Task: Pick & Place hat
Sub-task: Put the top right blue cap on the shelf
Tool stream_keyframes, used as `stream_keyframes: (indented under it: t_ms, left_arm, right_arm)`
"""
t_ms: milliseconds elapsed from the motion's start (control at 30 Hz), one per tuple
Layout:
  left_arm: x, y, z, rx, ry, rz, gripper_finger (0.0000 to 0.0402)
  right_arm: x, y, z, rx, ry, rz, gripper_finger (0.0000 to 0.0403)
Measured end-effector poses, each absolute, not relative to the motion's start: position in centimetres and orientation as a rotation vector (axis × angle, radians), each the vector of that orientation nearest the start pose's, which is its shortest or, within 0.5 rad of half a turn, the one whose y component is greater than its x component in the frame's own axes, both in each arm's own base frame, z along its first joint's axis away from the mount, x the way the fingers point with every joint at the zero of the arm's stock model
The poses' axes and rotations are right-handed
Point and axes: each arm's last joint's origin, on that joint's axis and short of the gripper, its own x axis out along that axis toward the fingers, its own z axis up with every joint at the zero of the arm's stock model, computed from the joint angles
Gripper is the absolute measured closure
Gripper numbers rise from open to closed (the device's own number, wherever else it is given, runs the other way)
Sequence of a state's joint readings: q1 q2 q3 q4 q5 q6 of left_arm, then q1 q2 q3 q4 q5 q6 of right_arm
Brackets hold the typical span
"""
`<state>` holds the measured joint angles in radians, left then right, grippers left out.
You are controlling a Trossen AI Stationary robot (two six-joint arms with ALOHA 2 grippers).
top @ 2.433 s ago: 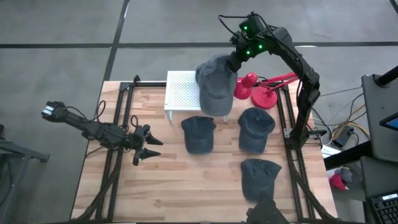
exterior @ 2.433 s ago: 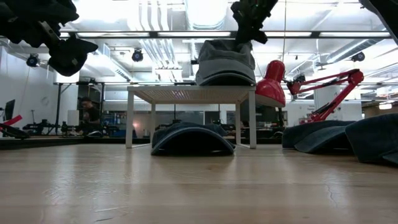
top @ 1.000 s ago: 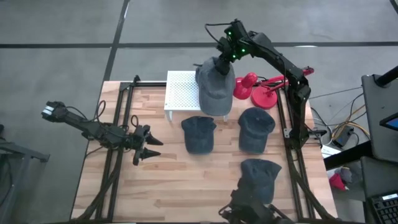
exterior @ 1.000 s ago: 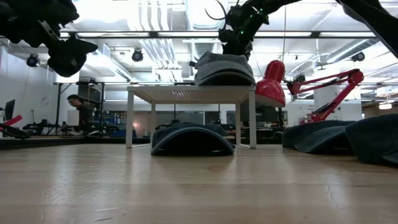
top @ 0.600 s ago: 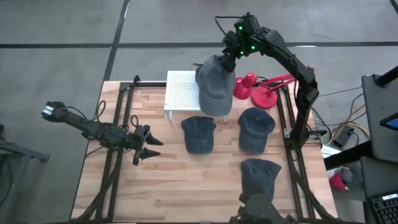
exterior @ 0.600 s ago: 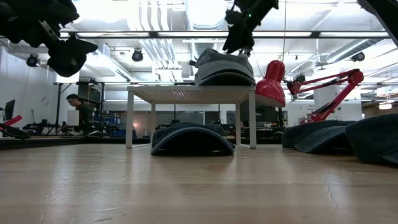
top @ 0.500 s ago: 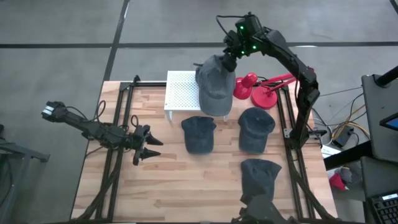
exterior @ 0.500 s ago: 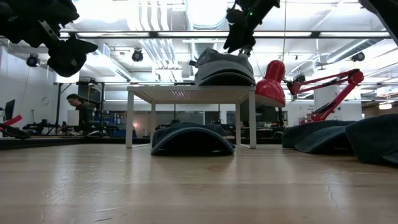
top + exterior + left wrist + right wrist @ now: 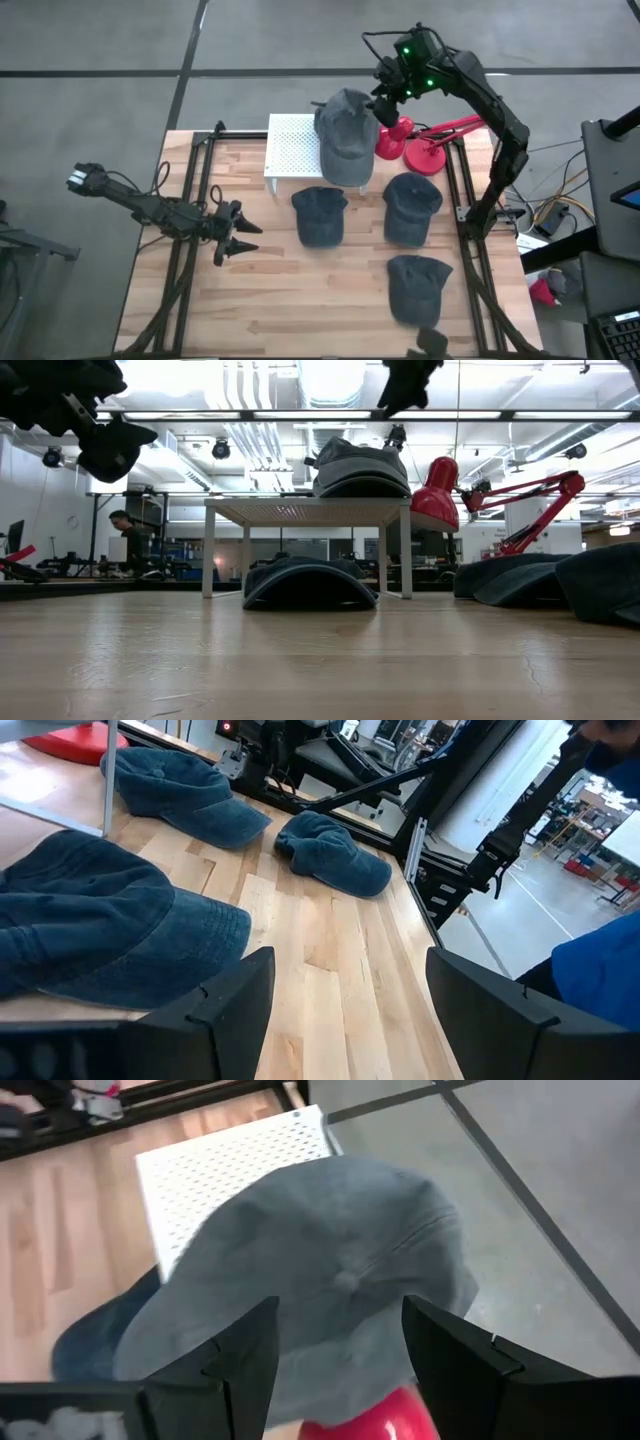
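A grey hat lies crown up on a white perforated stand at the table's far side, its brim reaching past the stand's near edge. The low view shows it resting on the stand's top. My right gripper hangs open above and to the right of the crown, clear of it; in its wrist view the hat fills the space beyond the fingers. My left gripper waits open over the table's left side.
Three blue hats lie on the table: one just in front of the stand, one to its right, one near the front. A red desk lamp stands at the far right, close to the grey hat.
My right gripper has risen from the grey hat's crown and drawn off toward the table's right edge, now clear of it. The hat stays where it was on the stand.
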<state>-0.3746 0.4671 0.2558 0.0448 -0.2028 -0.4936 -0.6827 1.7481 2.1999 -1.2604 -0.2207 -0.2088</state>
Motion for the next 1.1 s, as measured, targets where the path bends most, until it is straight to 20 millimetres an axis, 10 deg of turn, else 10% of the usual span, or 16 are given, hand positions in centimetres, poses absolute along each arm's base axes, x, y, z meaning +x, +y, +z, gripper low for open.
stream_keyframes:
  t_ms: [1100]
  left_arm:
    - [12.4, -4.3, 21.4, -0.38, 0.194, -0.134, 0.014]
  right_arm:
    - [23.2, -10.3, 47.3, 0.171, 0.944, -0.127, 0.0197]
